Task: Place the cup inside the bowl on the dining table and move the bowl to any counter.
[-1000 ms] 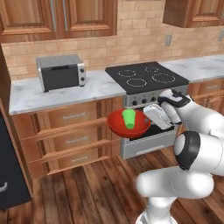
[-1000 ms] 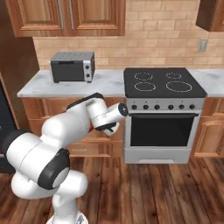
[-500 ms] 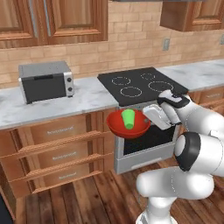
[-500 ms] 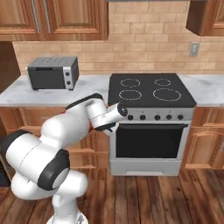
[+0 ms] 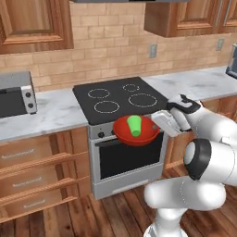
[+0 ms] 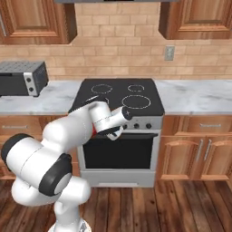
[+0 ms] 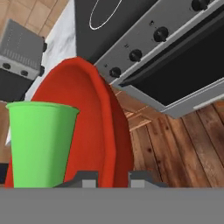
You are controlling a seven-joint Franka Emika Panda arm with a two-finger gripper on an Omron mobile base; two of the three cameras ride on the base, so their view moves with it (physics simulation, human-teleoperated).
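Bowl [image 5: 135, 131], red with the green cup [image 5: 134, 125] lying on its side inside, hangs in front of the stove [image 5: 118, 99] in the left base view, its 3 o'clock rim gripped by the fingers [image 5: 159, 121]. Right base view: marble tabletop [image 6: 195, 96] lies at 3 o'clock. Hand view: fingers [image 7: 89, 178] pinch the rim. Carrying step; next, I judge, reach a tabletop and lower it level.

One cup [image 5: 134, 125], one bowl [image 5: 143, 135], one stove [image 5: 118, 98]

— Where is the cup [image 5: 134, 125]?
— In the bowl [image 5: 135, 131], held in the air before the oven [image 5: 122, 156] door, below the stovetop's front edge.
— And the toaster oven [image 5: 15, 94]?
— On the table [image 5: 51, 111] left of the stove, against the wall.
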